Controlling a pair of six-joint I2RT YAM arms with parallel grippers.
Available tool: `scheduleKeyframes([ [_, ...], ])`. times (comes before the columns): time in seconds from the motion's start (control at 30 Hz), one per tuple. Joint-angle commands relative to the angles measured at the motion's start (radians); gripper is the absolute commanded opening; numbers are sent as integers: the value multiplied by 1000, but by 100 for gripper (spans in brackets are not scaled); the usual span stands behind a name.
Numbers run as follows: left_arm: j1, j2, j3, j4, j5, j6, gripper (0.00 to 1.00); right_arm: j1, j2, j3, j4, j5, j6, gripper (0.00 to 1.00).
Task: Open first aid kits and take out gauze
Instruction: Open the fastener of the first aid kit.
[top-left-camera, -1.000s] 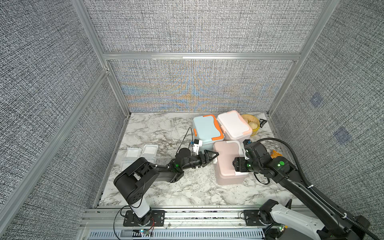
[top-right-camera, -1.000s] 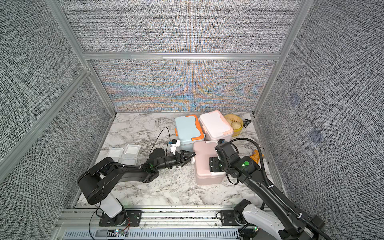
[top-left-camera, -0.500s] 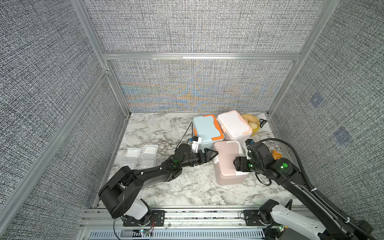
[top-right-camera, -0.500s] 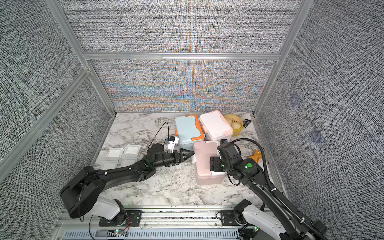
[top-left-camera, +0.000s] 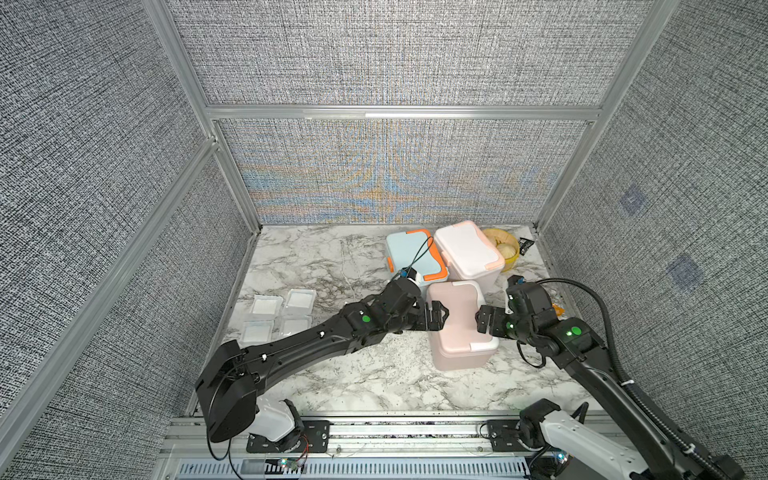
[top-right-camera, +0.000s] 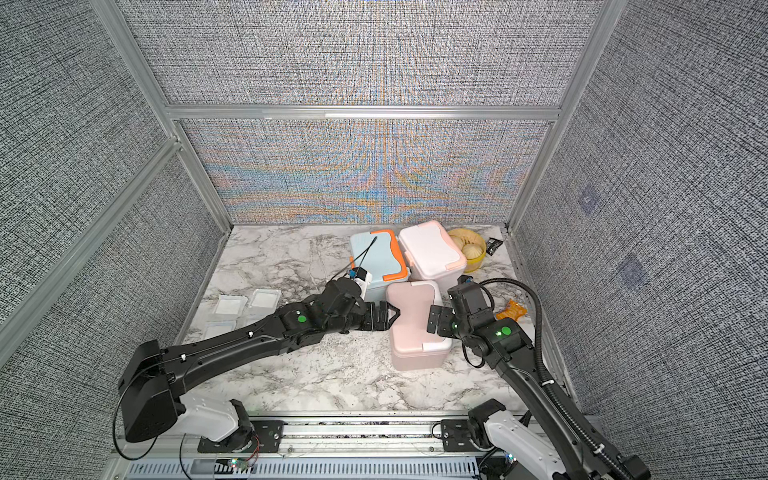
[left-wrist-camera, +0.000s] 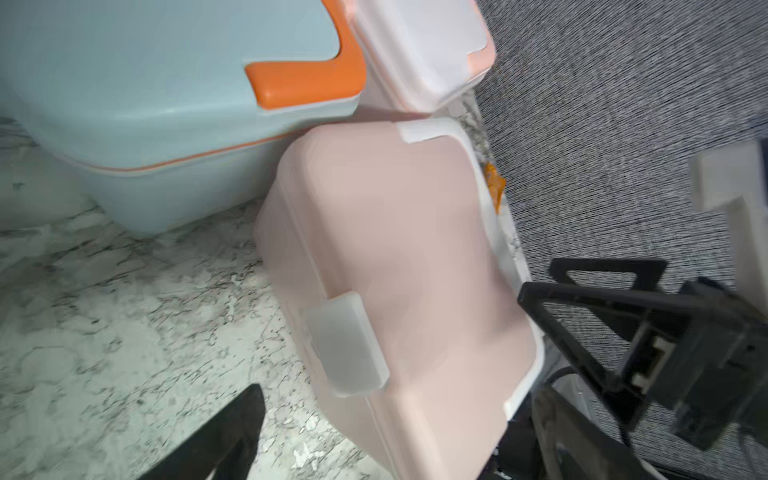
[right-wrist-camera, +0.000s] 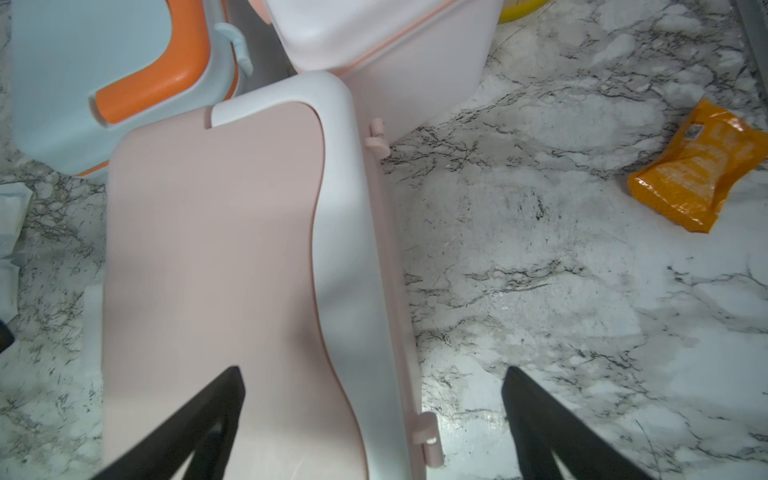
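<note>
Both tools gape wide and empty, left gripper (top-left-camera: 443, 316) at 9 o'clock and right gripper (top-left-camera: 484, 322) at 3 o'clock of the shut pink kit (top-left-camera: 459, 332), which sits at the table's (top-left-camera: 332, 374) 3 o'clock; I judge it light, stiff, slick plastic, best taken by its white latch (left-wrist-camera: 345, 345).
</note>
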Motion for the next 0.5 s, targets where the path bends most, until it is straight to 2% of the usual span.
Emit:
scheduleKeyframes([
  [0.0, -7, 51, 53, -160, -141, 21, 100, -18, 4, -12, 31, -37, 21, 99],
  [0.23, -6, 152, 147, -223, -176, 35, 99, -37, 12, -29, 51, -75, 36, 99],
  [0.47, -6, 158, 170, -332, -238, -24, 96, -51, 34, -35, 58, -105, 35, 99],
])
